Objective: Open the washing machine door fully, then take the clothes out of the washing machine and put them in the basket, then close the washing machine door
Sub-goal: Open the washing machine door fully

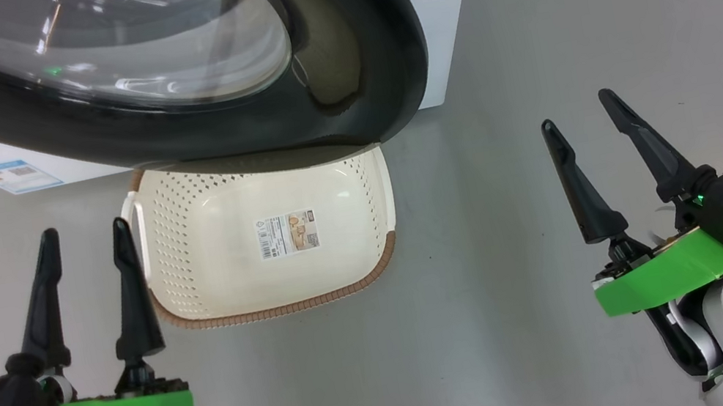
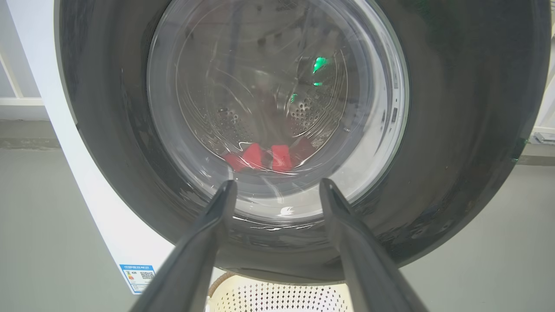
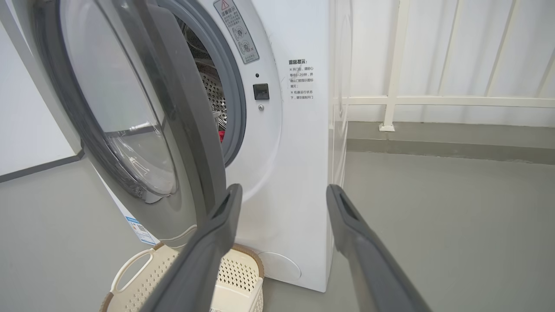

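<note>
The washing machine door [image 1: 342, 50] stands partly open, its black rim hanging over the far end of the cream basket [image 1: 343, 266], which sits empty on the floor before the white washing machine [image 3: 295, 173]. Through the door's glass, the red clothes [image 2: 260, 157] lie at the bottom of the steel drum. My left gripper [image 1: 84, 227] is open, just left of the basket and facing the door [image 2: 455, 130] from a short distance. My right gripper [image 1: 575, 108] is open too, well right of the basket, looking at the gap between the door [image 3: 182, 130] and the machine's front.
Grey floor lies all around. A blue label [image 1: 15, 176] marks the machine's lower front. A white railing [image 3: 433, 100] and a wall run behind the machine on the right. The basket's white handle [image 3: 130, 268] faces the right wrist camera.
</note>
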You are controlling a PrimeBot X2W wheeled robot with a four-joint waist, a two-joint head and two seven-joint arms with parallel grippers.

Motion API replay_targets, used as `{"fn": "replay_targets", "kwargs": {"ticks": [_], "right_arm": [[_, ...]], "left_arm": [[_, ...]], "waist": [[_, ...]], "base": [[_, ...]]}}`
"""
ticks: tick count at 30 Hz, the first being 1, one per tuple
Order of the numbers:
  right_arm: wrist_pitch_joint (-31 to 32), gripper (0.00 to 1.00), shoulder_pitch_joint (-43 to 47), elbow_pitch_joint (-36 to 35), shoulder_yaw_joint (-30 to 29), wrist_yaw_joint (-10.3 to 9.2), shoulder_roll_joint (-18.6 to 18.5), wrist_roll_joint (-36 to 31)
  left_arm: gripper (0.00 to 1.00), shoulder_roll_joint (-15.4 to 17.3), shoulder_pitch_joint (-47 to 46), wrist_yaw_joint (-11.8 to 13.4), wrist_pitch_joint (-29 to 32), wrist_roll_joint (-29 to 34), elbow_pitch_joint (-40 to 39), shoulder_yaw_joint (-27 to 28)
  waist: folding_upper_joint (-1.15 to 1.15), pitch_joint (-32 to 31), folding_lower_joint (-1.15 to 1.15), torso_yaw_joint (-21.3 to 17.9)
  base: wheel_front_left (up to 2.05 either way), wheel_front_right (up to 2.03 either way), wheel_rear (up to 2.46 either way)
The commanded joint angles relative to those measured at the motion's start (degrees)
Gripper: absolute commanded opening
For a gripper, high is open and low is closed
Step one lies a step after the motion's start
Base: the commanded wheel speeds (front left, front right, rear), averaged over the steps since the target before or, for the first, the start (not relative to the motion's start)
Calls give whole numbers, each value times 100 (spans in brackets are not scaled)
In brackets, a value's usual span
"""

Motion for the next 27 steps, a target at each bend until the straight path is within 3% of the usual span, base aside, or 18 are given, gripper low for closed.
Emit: {"fn": "replay_targets", "kwargs": {"ticks": [1, 3, 4, 5, 6, 8, 14, 19, 27], "right_arm": [[-35, 100, 80, -104, 155, 39, 29, -81], [-35, 100, 63, -89, 155, 39, 29, -96], [-35, 84, 54, -78, 154, 39, 29, -101], [-35, 49, 44, -61, 160, 39, 29, -99], [-35, 49, 44, -61, 160, 39, 29, -99], [-35, 0, 10, -15, 167, 39, 20, -83], [-35, 0, -225, 238, 169, 39, 16, 389], [-35, 0, -631, 625, 187, 39, 26, 1838], [-32, 0, -1587, 1513, 779, 39, 28, 4066]], "left_arm": [[100, 121, 40, 7, -44, 30, -142, 204], [100, 121, 35, 6, -44, 32, -142, 208], [100, 121, 31, 5, -44, 34, -142, 207], [100, 121, 27, 5, -44, 36, -141, 204], [100, 121, 27, 5, -44, 36, -141, 204], [100, 121, 19, 3, -44, 42, -142, 200], [100, 121, -11, -2, -44, 65, -128, 200], [100, 121, -22, -5, -44, 53, -85, 190], [100, 121, -2, -6, -44, 30, -22, 116]], "waist": [[0, 4, 0, 1], [0, 13, 0, 4], [0, 16, 0, 8], [0, 19, 0, 13], [0, 19, 0, 13], [0, 26, 0, 20], [0, 51, 0, 46], [0, 40, 0, 85], [0, 4, 0, 147]], "base": [[0, 0, 0], [0, 0, 0], [0, 0, 0], [0, 0, 0], [0, 0, 0], [0, 0, 0], [0, 0, 0], [0, 0, 0], [0, 0, 0]]}}
